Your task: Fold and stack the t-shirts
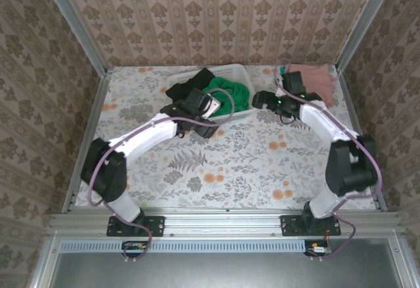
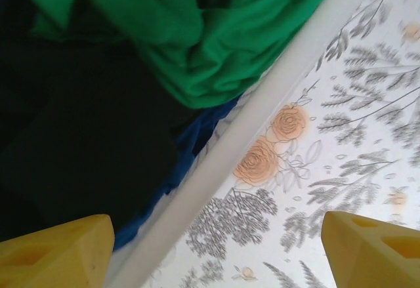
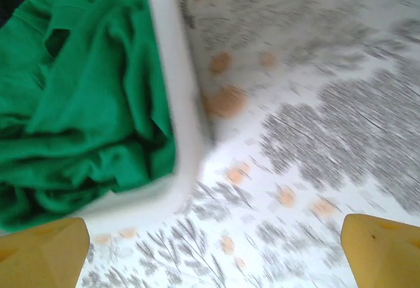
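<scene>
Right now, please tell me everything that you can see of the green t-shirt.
The green t-shirt is bright green, soft cloth that looks like cotton. It is not folded: it lies crumpled, with deep creases, in the right part of the white basket. It presses against the basket's wall. The black t-shirt lies against its left side, and a blue t-shirt peeks out next to its edge, by the wall.

Bright even light, blurred right-wrist view
</scene>
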Action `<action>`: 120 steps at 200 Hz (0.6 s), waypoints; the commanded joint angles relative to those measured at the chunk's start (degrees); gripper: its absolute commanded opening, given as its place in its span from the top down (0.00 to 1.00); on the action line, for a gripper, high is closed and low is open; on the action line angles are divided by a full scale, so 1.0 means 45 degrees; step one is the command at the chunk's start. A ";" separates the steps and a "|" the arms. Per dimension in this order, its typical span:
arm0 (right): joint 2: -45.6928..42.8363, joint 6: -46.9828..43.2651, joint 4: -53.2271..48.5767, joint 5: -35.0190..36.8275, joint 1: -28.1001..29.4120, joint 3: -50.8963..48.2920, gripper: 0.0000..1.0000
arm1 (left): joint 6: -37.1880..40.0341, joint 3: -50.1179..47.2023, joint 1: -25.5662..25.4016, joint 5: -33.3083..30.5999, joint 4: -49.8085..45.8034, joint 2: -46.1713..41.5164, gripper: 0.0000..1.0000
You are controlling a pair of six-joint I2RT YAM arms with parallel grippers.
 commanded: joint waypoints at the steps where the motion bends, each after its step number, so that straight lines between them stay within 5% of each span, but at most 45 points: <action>1: -0.1337 0.0164 0.0629 0.0075 -0.0285 -0.1699 0.00 | 0.2157 0.1349 0.0087 -0.1058 -0.1272 0.1168 0.20; 43: -0.2901 0.0235 0.1328 0.0044 -0.0723 -0.3813 0.00 | 0.2486 0.2888 0.0115 -0.1460 -0.2143 0.3000 0.52; 85: -0.3223 0.0209 0.1413 0.0056 -0.0815 -0.3982 0.00 | 0.1149 0.1975 0.0653 -0.2467 -0.2452 0.2408 0.88; 120: -0.3247 0.0263 0.1565 -0.0002 -0.0812 -0.4009 0.00 | 0.0023 0.0751 0.2104 -0.2262 -0.1921 0.1183 0.96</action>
